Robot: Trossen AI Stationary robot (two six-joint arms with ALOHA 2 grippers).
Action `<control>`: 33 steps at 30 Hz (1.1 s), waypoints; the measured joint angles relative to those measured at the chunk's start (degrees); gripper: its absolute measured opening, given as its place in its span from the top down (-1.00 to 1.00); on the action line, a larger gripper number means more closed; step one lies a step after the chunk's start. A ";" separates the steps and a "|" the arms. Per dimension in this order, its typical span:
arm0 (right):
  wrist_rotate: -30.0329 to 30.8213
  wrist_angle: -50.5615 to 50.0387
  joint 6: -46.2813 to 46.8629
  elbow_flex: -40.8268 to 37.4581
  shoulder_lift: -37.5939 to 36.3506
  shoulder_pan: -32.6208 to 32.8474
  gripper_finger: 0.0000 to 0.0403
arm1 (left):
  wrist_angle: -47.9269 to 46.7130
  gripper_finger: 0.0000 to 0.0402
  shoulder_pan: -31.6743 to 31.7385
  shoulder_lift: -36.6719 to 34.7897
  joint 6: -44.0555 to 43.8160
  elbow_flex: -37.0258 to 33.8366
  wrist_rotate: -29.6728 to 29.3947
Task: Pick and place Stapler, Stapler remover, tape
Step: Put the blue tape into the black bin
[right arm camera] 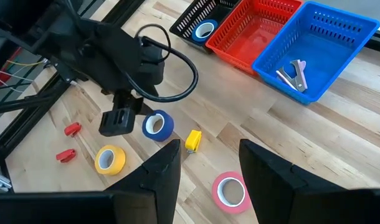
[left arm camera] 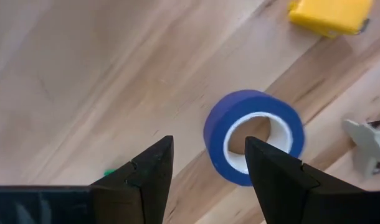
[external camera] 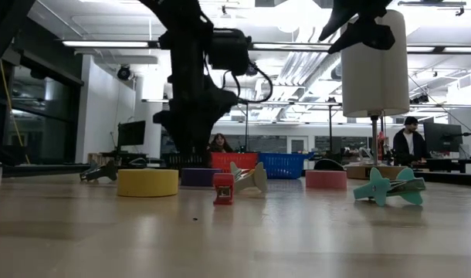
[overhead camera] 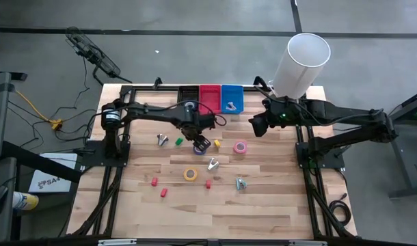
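Observation:
A blue tape roll (left arm camera: 252,134) lies flat on the wooden table (overhead camera: 263,205), left of centre. My left gripper (left arm camera: 209,177) hangs open just above it, pointing down. One finger (left arm camera: 274,180) is over the roll's rim and the other is over bare wood. A yellow tape roll (overhead camera: 191,174) and a pink one (overhead camera: 240,147) also lie flat. Grey stapler removers (overhead camera: 212,164) (overhead camera: 241,182) (overhead camera: 162,139) are scattered about. My right gripper (right arm camera: 209,180) is open and empty, raised at the back right (overhead camera: 258,126).
Black (right arm camera: 202,25), red (right arm camera: 249,31) and blue (right arm camera: 311,46) baskets stand along the far edge. The black one holds a blue roll, the blue one a remover (right arm camera: 293,73). Small red (overhead camera: 154,181), yellow (overhead camera: 217,143) and green (overhead camera: 178,141) staplers lie about. A white tube (overhead camera: 301,65) stands at the back right.

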 joint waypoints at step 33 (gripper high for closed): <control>1.73 0.04 -0.11 0.02 0.04 0.07 0.24 | 6.58 0.39 0.07 2.65 -1.14 -5.02 1.94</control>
